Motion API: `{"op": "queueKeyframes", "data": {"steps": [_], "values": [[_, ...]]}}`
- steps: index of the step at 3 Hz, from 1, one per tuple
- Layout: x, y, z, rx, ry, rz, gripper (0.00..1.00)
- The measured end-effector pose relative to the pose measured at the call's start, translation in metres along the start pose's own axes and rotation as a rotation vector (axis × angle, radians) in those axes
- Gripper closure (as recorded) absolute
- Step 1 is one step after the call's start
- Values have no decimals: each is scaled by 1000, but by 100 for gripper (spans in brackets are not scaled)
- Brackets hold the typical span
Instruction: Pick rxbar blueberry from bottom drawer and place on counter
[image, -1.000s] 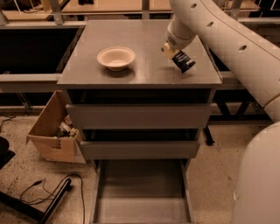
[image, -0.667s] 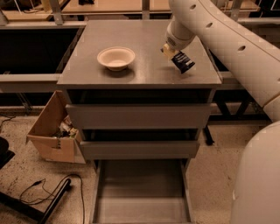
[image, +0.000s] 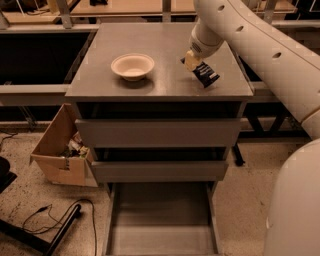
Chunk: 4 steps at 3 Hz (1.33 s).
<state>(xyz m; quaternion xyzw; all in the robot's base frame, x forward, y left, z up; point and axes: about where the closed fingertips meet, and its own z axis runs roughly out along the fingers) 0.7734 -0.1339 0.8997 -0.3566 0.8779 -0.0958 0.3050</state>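
The bar (image: 206, 75) is tilted over the right of the surface (image: 160, 42), being released at its upper end by the tool (image: 193, 62). Pale wrapper print is there, but nothing can be read. Below, the open drawer (image: 162, 215) is cut off at its front.

My arm (image: 260, 45) is glossy cream-white: fat rounded segments dotted with small dark holes (spaced in a row). The pale tan gripper (image: 192, 61) sits over the counter (image: 150, 40) near its right edge.
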Motion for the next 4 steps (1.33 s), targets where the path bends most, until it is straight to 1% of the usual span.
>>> {"op": "queueKeyframes", "data": {"steps": [1,2,3,4], "values": [[0,0,0,0,0,0,4],[0,0,0,0,0,0,0],[2,2,-81,57,-115,75,0],[-10,45,-183,64,-310,186,0]]}}
